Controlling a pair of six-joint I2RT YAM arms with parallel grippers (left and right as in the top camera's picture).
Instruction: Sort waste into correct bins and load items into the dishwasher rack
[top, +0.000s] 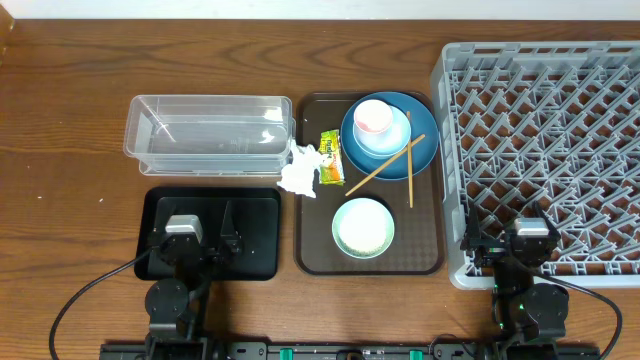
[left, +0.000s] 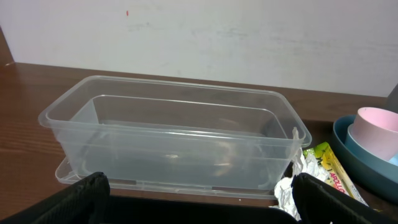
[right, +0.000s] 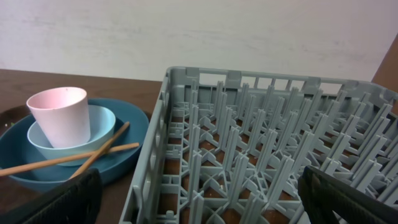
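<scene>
Stage: nothing sorted yet; both bins and the rack look bare
Left pincer (left: 202, 196): jaws spread wide, holding nothing, hanging over the black tray (top: 262, 240) and facing the clear tub (top: 135, 128)
Right pincer (right: 199, 186): jaws spread wide, empty, above the near left corner of the dishwasher rack (top: 450, 200)
Waste: the crumpled tissue (top: 298, 172) straddles the left edge of the brown serving tray (top: 315, 245), touching the tub's corner and the snack wrapper (top: 331, 158)
Rice: the mint-green bowl (top: 363, 228) looks white inside; whether that is rice is too small to tell
Dishes: the pink cup (top: 373, 117) sits in the small pale-blue bowl (top: 392, 140), which sits on the blue plate (top: 425, 152); the chopsticks (top: 385, 166) lean across the plate's rim onto the serving tray
Risk, waste: tissue and wrapper touch, so a loose pinch could drag both into one bin
Risk, stack: lifting the plate or small bowl first could tip the cup and roll the chopsticks onto the worktop
Risk, bowl: tilting the mint-green bowl early could scatter its contents
Risk, rack: thin chopsticks may slip through the lattice
</scene>
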